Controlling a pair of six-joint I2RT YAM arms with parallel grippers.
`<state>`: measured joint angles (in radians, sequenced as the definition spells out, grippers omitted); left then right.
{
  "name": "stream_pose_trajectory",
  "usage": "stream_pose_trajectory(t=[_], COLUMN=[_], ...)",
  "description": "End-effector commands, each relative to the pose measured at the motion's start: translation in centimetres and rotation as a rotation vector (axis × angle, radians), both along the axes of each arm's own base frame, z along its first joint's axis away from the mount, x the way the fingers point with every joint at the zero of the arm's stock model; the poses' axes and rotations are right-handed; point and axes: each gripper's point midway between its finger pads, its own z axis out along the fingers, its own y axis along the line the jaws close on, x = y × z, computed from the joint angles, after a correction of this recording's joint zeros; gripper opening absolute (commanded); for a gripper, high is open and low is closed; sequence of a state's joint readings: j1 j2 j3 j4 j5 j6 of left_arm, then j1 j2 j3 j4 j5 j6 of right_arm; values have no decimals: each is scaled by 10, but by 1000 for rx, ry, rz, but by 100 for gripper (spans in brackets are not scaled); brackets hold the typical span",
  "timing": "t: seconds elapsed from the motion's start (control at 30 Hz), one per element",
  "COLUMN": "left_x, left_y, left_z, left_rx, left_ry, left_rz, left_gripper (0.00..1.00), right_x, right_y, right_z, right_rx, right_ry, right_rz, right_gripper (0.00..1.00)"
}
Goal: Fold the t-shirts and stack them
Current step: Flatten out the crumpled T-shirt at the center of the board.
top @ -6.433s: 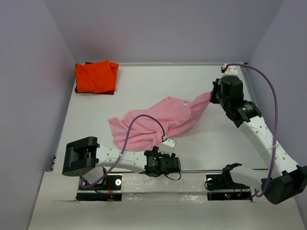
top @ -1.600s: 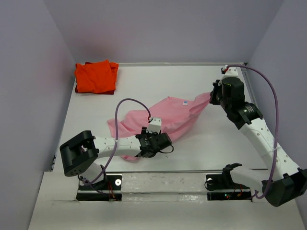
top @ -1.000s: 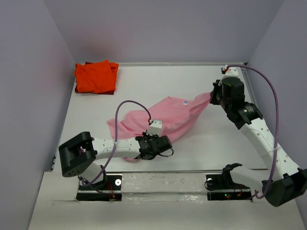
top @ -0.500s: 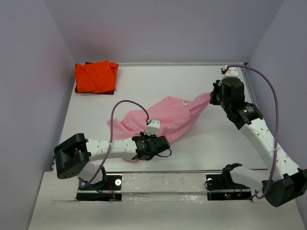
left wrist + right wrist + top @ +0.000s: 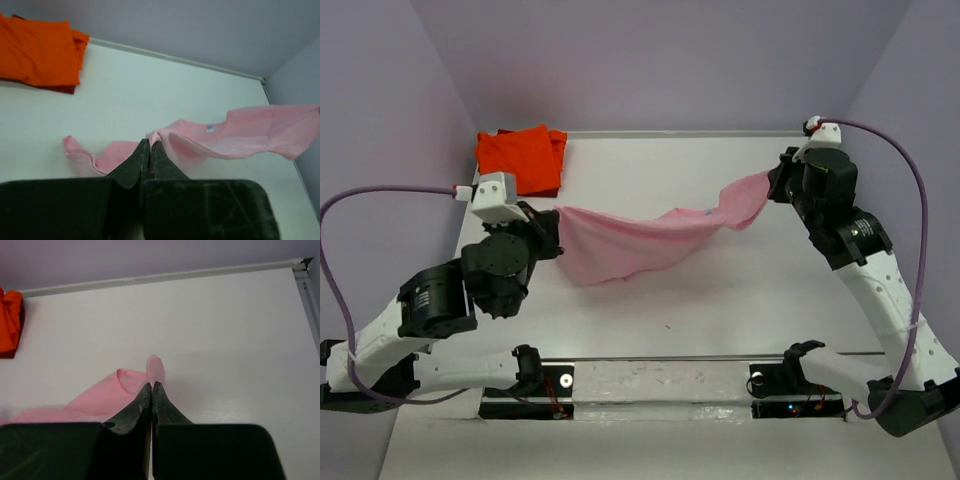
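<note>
Seen from above, the pink t-shirt (image 5: 640,240) hangs as a sagging band over the middle of the white surface (image 5: 720,300). It is strung between the left end effector (image 5: 555,220) at one end and the right end effector (image 5: 775,185) at the other. Its wide lower edge droops lowest, and from this height I cannot tell whether that edge touches the surface. The left wrist camera shows the grip itself, which the overhead view does not: the left fingers (image 5: 132,167) are clenched on a fold of the pink cloth. A small white-and-blue label (image 5: 209,128) sits just inside the neckline. The right wrist camera shows the right fingers (image 5: 135,407) pressed together in the same way, grasping the shirt, with a small rounded tab of pink fabric poking out past the tips. The orange-red t-shirt (image 5: 520,160) lies folded in the far left corner of the surface, well apart from the pink one, and it appears in all three views. There are three t-shirts, two arms, two end effectors, both holding the same pink shirt, and one label.
</note>
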<state>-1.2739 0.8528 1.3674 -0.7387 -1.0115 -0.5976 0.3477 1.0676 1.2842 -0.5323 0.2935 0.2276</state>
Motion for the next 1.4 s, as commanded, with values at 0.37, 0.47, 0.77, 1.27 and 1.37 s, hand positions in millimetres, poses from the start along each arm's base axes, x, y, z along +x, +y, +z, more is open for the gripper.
stream_pose_trajectory(t=[0.37,0.47,0.77,1.27,1.37], left_x=[9,9,8,111,162], left_y=[72,74,71,77,59], left_z=[88,108,161,81,47], left_rx=[259,261,143,229,190], left_ry=[-217,-238,-299,-327,-289], left_rz=[212,215,195,313,251], left_gripper=[0,0,0,0,0], right_x=[-59,-71,-91,89,128], right_y=[-44,-42,-29,40,42], right_z=[216,235,248,95,71], right_rx=[45,35,30,23,27], right_ry=[-436,-436,-438,-90,-64], right_rz=[-92,-54,63,82,73], right_gripper=[0,0,0,0,0])
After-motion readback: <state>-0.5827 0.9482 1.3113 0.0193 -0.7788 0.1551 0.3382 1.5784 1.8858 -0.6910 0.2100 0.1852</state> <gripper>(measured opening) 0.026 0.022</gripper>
